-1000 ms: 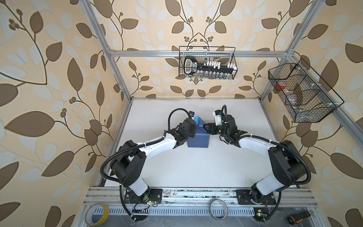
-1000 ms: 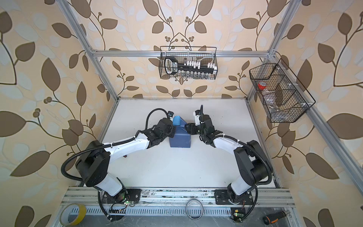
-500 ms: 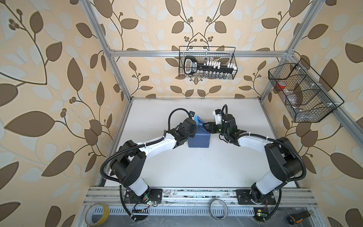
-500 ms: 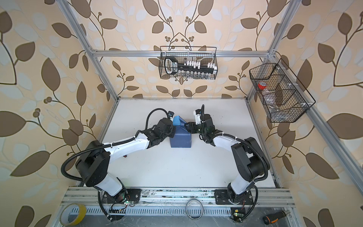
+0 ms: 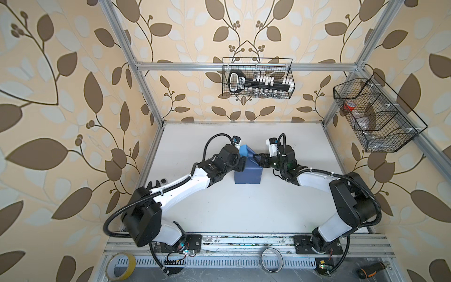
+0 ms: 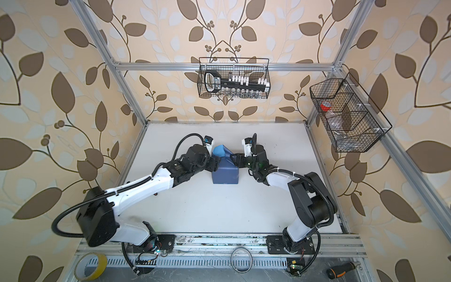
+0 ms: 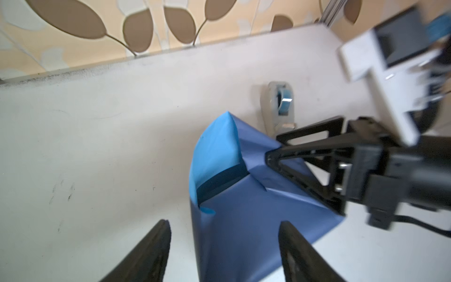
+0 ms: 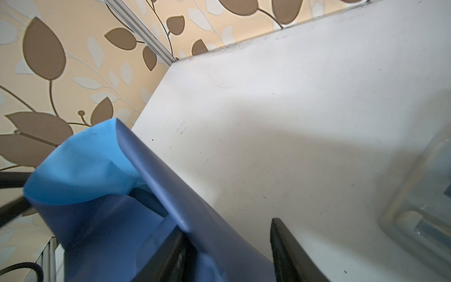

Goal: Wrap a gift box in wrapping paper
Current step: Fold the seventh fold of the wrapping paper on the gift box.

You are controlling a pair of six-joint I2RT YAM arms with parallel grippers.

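The wrapping paper (image 5: 246,174) is folded round the gift box at the table's middle, slate blue side out. At its far end a sky-blue flap (image 5: 244,149) stands up. Only a black edge of the gift box (image 7: 219,182) shows in the open far end. My left gripper (image 7: 224,234) is open at the package's left side, its fingers straddling the near corner without gripping. My right gripper (image 8: 231,246) is at the right side, jaws apart with a slate-blue paper fold running between them; one fingertip (image 7: 268,156) presses on the paper over the box top.
A grey-white tape dispenser (image 7: 278,107) stands just beyond the package, beside the right gripper. Wire baskets hang on the back wall (image 5: 257,78) and the right wall (image 5: 375,114). A yellow tape roll (image 5: 122,266), a ring (image 5: 272,258) and a screwdriver (image 5: 371,268) lie by the front rail.
My left gripper was shut at the package's left side and has opened wide. The right gripper's jaws have narrowed a little, and the right arm has shifted slightly.
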